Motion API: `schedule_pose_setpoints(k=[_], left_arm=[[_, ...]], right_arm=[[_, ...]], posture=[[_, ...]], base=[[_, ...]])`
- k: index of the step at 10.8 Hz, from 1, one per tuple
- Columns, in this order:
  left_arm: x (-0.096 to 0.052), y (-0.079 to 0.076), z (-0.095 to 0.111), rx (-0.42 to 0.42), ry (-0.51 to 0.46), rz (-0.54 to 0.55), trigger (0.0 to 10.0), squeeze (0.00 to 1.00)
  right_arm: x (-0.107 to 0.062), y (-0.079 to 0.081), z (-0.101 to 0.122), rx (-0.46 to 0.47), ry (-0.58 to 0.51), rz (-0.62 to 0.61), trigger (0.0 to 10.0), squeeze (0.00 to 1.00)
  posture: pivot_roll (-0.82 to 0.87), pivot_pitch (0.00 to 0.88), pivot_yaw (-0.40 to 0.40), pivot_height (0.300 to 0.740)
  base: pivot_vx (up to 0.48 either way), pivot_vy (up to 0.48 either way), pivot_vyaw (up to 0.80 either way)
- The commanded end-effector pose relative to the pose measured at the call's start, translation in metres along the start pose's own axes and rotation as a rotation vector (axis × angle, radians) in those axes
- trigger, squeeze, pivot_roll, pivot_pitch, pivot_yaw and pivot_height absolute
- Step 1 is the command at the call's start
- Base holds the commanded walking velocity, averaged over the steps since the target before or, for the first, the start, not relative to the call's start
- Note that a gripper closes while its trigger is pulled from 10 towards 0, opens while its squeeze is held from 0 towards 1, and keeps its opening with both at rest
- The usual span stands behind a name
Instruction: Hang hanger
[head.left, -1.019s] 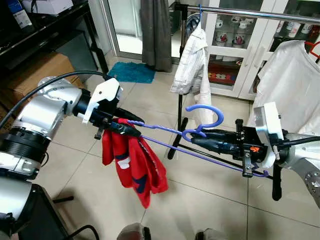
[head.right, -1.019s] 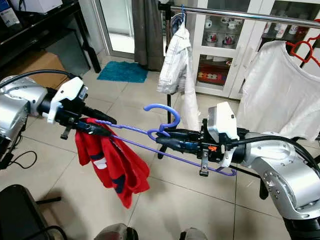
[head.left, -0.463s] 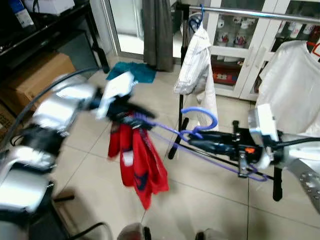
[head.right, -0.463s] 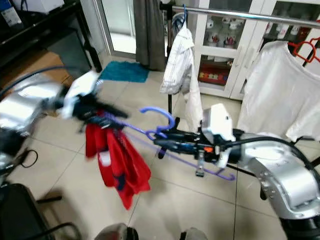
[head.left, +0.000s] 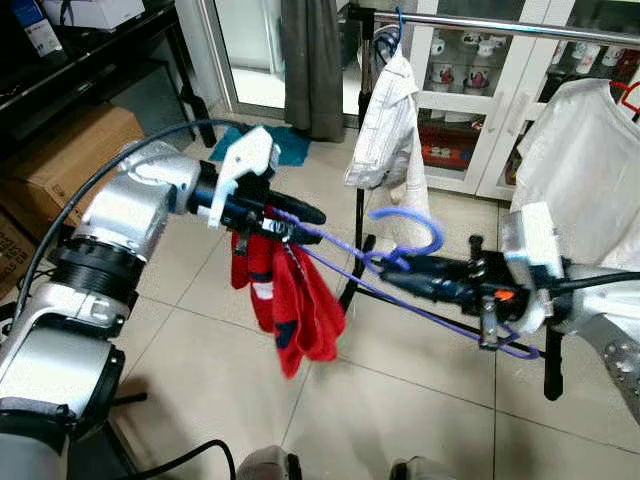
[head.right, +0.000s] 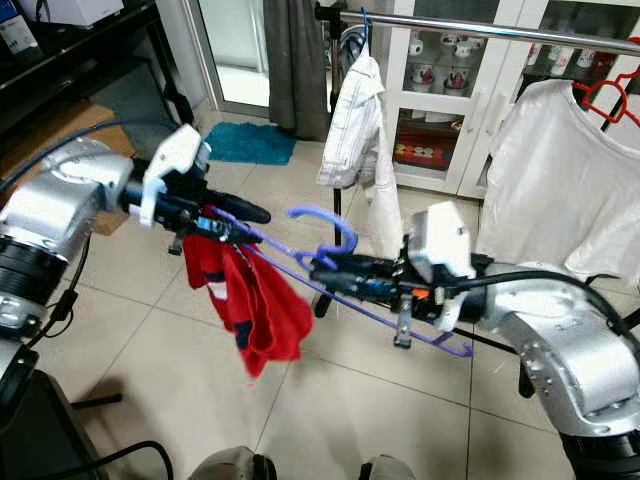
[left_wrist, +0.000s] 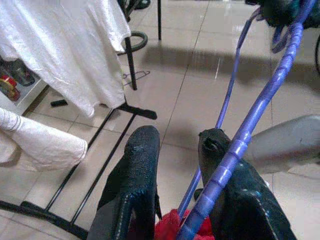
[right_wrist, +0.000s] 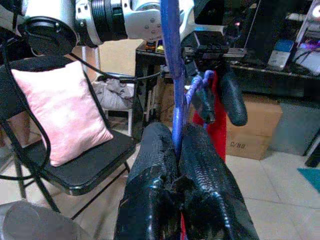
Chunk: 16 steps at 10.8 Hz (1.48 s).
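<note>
A blue hanger (head.left: 420, 308) stretches across in front of me at a slant, and a red garment (head.left: 290, 300) dangles from its left end. My right gripper (head.left: 385, 272) is shut on the hanger's neck just under the hook (head.left: 432, 232); in the right wrist view its fingers (right_wrist: 155, 155) pinch the blue wire. My left gripper (head.left: 305, 222) is at the hanger's left corner, raised. In the left wrist view its fingers (left_wrist: 137, 160) stand apart, one blue wire lying over one finger and another running between them, with red cloth at their base.
A clothes rail (head.left: 500, 25) crosses the back, carrying a checked shirt (head.left: 385, 130) and a white T-shirt (head.left: 580, 160). The rack's upright (head.left: 358, 230) stands just behind the hanger. A glass cabinet (head.left: 470, 90), a cardboard box (head.left: 70, 150) and a teal mat (head.right: 245, 143) surround the tiled floor.
My left gripper has risen and moved forward and right, lifting the hanger's left end; the red garment swung with it. The right gripper has hardly moved.
</note>
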<state>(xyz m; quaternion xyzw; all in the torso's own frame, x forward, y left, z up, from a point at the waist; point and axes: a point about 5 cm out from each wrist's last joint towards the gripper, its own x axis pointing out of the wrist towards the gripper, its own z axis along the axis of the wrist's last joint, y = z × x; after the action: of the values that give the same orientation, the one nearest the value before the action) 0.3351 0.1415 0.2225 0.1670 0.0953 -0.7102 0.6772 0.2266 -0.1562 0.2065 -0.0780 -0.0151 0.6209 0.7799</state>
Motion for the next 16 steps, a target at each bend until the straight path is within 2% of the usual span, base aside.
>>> schedule_pose_setpoints(k=[1, 2, 3, 4, 5, 7, 8, 9, 10, 12, 13, 14, 16], left_arm=[[0.002, -0.005, 0.041, 0.115, -0.154, -0.088, 10.0, 0.0], [-0.002, -0.008, 0.04, 0.099, -0.146, -0.09, 10.0, 0.0], [-0.002, -0.007, 0.028, 0.07, -0.086, -0.061, 10.0, 0.76], [-0.003, -0.007, 0.019, 0.059, -0.054, -0.046, 10.0, 1.0], [-0.003, -0.009, 0.019, 0.05, -0.066, -0.046, 10.0, 1.0], [-0.006, -0.014, 0.029, 0.017, -0.157, -0.068, 10.0, 1.0], [-0.006, -0.014, 0.029, 0.011, -0.157, -0.073, 10.0, 1.0], [-0.005, -0.016, 0.017, 0.015, -0.063, -0.069, 10.0, 1.0], [-0.005, -0.015, 0.013, 0.021, -0.03, -0.061, 10.0, 1.0], [-0.008, -0.014, 0.019, 0.027, -0.113, -0.016, 10.0, 1.0], [-0.011, -0.011, 0.026, 0.015, -0.209, 0.013, 10.0, 0.36], [-0.012, -0.01, 0.028, 0.016, -0.236, 0.024, 10.0, 0.0], [-0.016, -0.009, 0.038, -0.012, -0.354, 0.053, 10.0, 0.0]], right_arm=[[0.011, 0.01, -0.007, 0.024, 0.023, 0.071, 0.0, 0.0], [0.011, 0.011, -0.008, 0.026, 0.025, 0.071, 0.0, 0.0], [0.011, 0.01, -0.008, 0.026, 0.023, 0.07, 0.0, 0.0], [0.011, 0.009, -0.008, 0.024, 0.021, 0.07, 0.0, 0.0], [0.011, 0.009, -0.008, 0.024, 0.022, 0.071, 0.0, 0.0], [0.01, 0.01, -0.01, 0.025, 0.028, 0.069, 0.0, 0.0], [0.01, 0.01, -0.01, 0.026, 0.032, 0.068, 0.0, 0.0], [0.01, 0.01, -0.012, 0.022, 0.045, 0.067, 0.0, 0.0], [0.01, 0.01, -0.012, 0.022, 0.046, 0.066, 0.0, 0.0], [0.008, 0.008, -0.016, 0.021, 0.069, 0.055, 0.0, 0.0], [0.009, 0.008, -0.019, 0.019, 0.087, 0.05, 0.0, 0.0], [0.009, 0.008, -0.02, 0.019, 0.092, 0.047, 0.0, 0.0], [0.008, 0.004, -0.022, 0.011, 0.108, 0.019, 0.0, 0.0]], posture=[[-0.11, 0.0, 0.099, 0.74], [-0.11, 0.0, 0.099, 0.74], [-0.09, 0.0, 0.09, 0.74], [-0.09, 0.0, 0.09, 0.74], [-0.09, 0.0, 0.086, 0.74], [-0.09, 0.0, 0.088, 0.74], [-0.09, 0.0, 0.088, 0.74], [-0.09, 0.0, 0.089, 0.74], [-0.09, 0.0, 0.089, 0.74], [-0.1, 0.0, 0.091, 0.74], [-0.1, 0.0, 0.091, 0.74], [-0.09, 0.0, 0.086, 0.74], [-0.09, 0.0, 0.087, 0.74]], base=[[0.0, 0.0, 0.0], [0.0, 0.0, 0.0], [0.0, 0.0, 0.0], [0.0, 0.0, 0.0], [0.0, 0.0, 0.0], [0.0, 0.0, 0.0], [0.0, 0.0, 0.0], [0.0, 0.0, 0.0], [0.0, 0.0, 0.0], [0.0, 0.0, 0.0], [0.0, 0.0, 0.0], [0.0, 0.0, 0.0], [0.0, 0.0, 0.0]])
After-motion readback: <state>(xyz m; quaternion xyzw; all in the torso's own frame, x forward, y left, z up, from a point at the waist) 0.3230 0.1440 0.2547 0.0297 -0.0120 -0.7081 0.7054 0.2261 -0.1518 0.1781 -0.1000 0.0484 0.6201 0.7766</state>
